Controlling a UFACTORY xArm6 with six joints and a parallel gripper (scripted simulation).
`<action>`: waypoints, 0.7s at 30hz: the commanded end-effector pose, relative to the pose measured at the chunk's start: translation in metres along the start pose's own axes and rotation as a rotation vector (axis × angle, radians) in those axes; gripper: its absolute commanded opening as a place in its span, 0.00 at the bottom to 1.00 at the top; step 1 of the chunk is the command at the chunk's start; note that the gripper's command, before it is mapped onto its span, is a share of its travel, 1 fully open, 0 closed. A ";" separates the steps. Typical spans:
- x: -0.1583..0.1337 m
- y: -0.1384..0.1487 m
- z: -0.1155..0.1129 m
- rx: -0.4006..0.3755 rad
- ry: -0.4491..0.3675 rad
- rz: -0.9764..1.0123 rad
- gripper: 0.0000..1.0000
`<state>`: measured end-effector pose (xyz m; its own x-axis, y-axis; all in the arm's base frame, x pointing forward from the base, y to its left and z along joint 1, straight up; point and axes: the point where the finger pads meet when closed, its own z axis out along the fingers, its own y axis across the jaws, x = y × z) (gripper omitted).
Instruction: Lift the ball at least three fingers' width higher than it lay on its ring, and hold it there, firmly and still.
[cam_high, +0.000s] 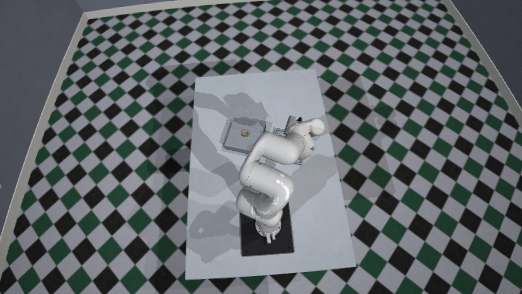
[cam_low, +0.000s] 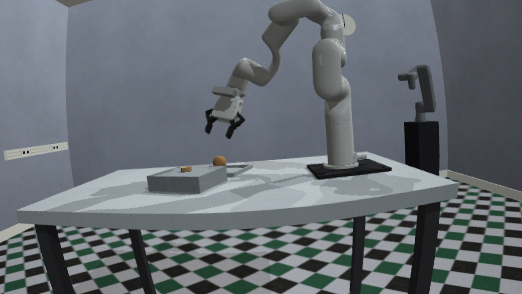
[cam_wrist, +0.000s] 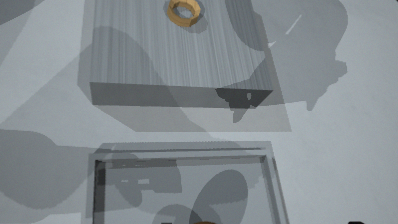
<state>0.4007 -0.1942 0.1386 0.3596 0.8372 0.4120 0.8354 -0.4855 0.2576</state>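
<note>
Below the claw (cam_low: 224, 127), well apart from it, the orange ball (cam_low: 219, 160) is sitting in a shallow grey tray (cam_low: 241, 169) on the table (cam_low: 280, 197). Claw fingers are standing fully apart, holding nothing. Beyond the ball, a tan ring (cam_wrist: 184, 11) is resting on a grey block (cam_wrist: 165, 55) (no ball on it). Ball is looking small, smooth and rigid, probably light, likely to roll; best pinched across its widest middle.

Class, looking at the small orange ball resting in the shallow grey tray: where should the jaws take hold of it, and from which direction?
Grip the small orange ball across its widest middle, coming straight down from above: it is round, and the shallow grey tray rim blocks a low sideways approach. The gripper hangs open above.
</note>
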 end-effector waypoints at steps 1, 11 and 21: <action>-0.003 0.002 0.010 0.147 -0.234 -0.026 1.00; -0.003 0.002 0.010 0.272 -0.429 -0.046 1.00; -0.004 0.002 0.013 0.272 -0.429 -0.046 1.00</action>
<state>0.4045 -0.1946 0.1272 0.4097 0.9122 -0.0029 0.9122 -0.4097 0.0062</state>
